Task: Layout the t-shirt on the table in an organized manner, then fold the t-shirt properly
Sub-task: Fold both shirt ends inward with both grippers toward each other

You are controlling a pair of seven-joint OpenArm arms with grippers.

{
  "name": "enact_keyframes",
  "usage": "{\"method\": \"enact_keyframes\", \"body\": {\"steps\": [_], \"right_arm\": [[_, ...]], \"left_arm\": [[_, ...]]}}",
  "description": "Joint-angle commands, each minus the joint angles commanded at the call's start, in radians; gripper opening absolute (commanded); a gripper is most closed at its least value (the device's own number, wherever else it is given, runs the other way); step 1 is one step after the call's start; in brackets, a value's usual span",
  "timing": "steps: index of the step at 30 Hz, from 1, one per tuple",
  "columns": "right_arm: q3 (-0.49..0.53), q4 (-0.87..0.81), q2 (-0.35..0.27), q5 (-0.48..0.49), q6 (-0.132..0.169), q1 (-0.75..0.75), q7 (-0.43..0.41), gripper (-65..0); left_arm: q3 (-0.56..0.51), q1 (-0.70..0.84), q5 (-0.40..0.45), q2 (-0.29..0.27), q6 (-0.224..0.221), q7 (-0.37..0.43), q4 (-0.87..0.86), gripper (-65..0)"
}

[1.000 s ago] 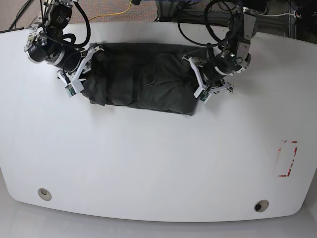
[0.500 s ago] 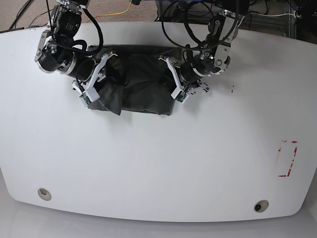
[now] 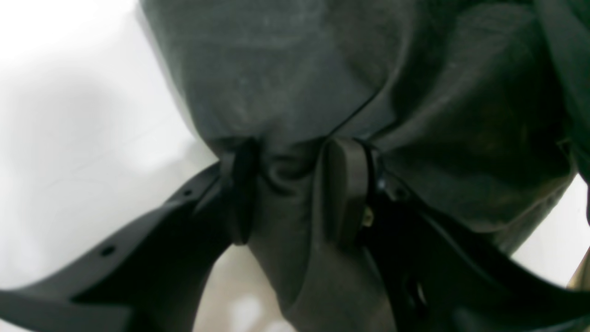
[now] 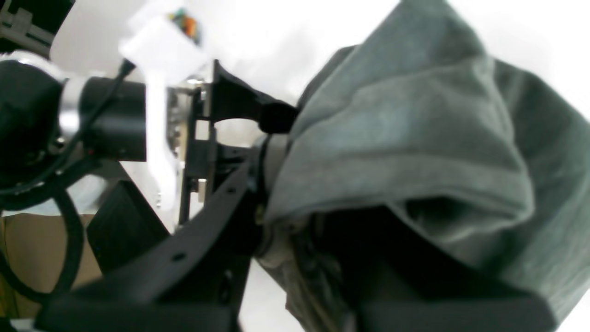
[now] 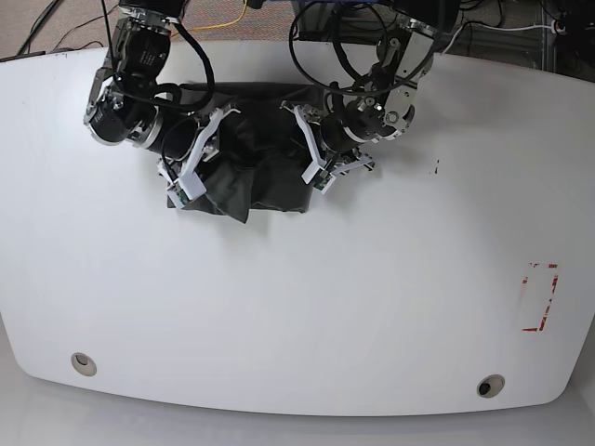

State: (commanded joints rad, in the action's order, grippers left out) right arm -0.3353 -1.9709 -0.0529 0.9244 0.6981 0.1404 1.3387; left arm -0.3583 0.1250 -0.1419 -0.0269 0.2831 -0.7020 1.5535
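- The t-shirt [image 5: 246, 172], bunched on the desk [image 5: 297, 307], hangs between both tools.
- Left tool [image 3: 295, 193] pinches fabric; right tool [image 4: 272, 184] grips its end (fingertips buried).
- Bring ends together evenly, edges aligned.

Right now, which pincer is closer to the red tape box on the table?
Left. The left pincer grips the t-shirt on the side facing the red tape box; the right pincer is beyond the shirt, farther away.

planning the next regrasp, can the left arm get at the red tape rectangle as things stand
Probably not right now: the left gripper is shut on the dark charcoal-grey t-shirt, far from the red tape rectangle, though bare white table lies between.
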Motion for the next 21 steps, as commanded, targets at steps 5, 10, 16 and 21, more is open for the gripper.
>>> {"method": "enact_keyframes", "body": {"steps": [5,10,16,21], "right_arm": [[0.000,0.002,0.000,0.000,0.000,0.000,0.000,-59.9],[0.000,0.002,0.000,0.000,0.000,0.000,0.000,-47.9],[0.046,0.002,0.005,0.000,0.000,0.005,0.000,-32.8],[0.094,0.002,0.044,0.000,0.000,0.008,0.000,-21.4]], "left_arm": [[0.000,0.000,-0.002,0.000,0.000,0.000,-0.002,-41.3],[0.002,0.000,-0.002,0.000,0.000,0.000,-0.002,-41.3],[0.002,0.000,-0.002,0.000,0.000,0.000,-0.002,-41.3],[0.002,0.000,-0.002,0.000,0.000,0.000,-0.002,-41.3]]}}
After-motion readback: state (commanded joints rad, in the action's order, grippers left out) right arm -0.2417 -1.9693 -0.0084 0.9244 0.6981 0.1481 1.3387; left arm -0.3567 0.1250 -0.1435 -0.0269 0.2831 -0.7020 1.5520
